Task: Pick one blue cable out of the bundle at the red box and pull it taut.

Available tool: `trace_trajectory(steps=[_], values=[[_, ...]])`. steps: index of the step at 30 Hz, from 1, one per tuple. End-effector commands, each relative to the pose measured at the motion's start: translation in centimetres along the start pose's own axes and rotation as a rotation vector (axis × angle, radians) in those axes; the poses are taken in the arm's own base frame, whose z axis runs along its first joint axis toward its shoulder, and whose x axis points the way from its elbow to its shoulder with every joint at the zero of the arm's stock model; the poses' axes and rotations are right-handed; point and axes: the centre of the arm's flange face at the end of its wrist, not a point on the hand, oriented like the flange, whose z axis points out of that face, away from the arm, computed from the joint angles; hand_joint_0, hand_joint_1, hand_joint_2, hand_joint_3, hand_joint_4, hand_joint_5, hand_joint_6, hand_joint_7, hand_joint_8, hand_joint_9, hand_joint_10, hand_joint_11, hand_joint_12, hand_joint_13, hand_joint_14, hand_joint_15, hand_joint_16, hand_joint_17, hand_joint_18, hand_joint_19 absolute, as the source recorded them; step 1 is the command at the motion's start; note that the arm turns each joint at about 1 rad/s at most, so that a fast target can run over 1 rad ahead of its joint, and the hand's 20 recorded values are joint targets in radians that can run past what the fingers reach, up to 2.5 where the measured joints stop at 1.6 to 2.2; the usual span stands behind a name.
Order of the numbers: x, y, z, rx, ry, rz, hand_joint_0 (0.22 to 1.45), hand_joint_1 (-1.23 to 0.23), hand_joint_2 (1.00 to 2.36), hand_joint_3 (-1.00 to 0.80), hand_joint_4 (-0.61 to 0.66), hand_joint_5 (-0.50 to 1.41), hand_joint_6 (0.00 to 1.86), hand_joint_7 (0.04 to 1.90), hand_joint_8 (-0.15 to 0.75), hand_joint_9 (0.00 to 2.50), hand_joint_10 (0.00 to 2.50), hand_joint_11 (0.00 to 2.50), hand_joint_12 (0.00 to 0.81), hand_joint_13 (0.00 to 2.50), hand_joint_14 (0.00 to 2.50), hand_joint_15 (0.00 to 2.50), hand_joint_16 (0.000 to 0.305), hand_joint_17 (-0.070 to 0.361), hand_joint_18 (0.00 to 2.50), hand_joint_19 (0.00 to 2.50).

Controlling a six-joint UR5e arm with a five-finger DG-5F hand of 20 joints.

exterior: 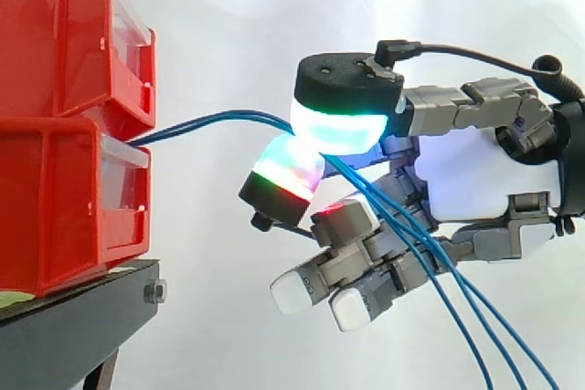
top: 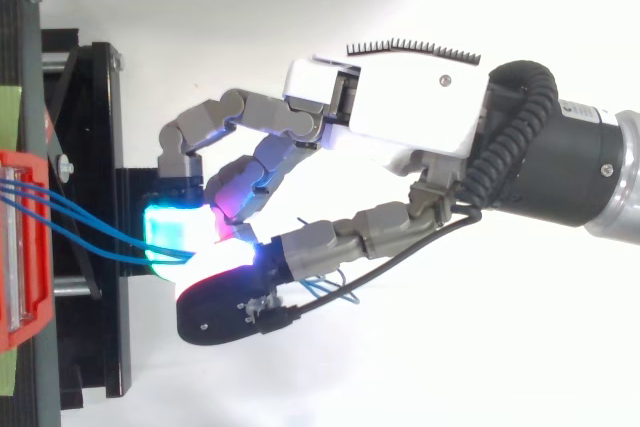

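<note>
Where blue cables [exterior: 196, 121] leave the red bins [exterior: 64, 125], fingers [exterior: 340, 127] of the hand [exterior: 475, 175] pinch them.

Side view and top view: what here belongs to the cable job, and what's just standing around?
Job:
- blue cables, coming out of the red bins
- hand, pinching the cables between thumb and finger

Just there:
- black stand under the bins
- white curtain behind

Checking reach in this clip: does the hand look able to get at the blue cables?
Likely yes: the cables run free from the red bin, nothing stands between, and the hand seems to pinch them between its pads.
</note>
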Motion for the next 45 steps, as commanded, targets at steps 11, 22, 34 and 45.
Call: trace_trajectory(steps=[11,22,34,45], values=[[0.04,0.10,0.04,-0.003,0.004,0.004,0.64,-0.81,1.01,0.06,0.07,-0.18,0.81,1.23,0.407,1.03,0.01,1.27,0.503,0.77,0.01,0.34,0.068,0.154,0.82,0.41],[0.04,0.13,0.07,-0.006,0.002,0.006,0.57,-0.71,1.01,0.05,0.13,-0.15,0.75,1.19,0.452,1.01,0.01,1.18,0.557,0.77,0.01,0.34,0.079,0.178,0.86,0.40],[0.08,0.25,0.18,-0.018,0.002,0.010,0.61,-0.82,1.03,0.03,0.11,-0.19,0.83,1.26,0.398,0.94,0.02,1.21,0.484,0.71,0.01,0.35,0.065,0.146,0.76,0.45],[0.10,0.43,0.30,-0.029,0.000,0.013,0.55,-0.80,1.03,-0.08,0.00,-0.14,0.74,1.32,0.261,0.93,0.02,0.75,0.462,0.73,0.01,0.31,0.062,0.140,0.76,0.45]])
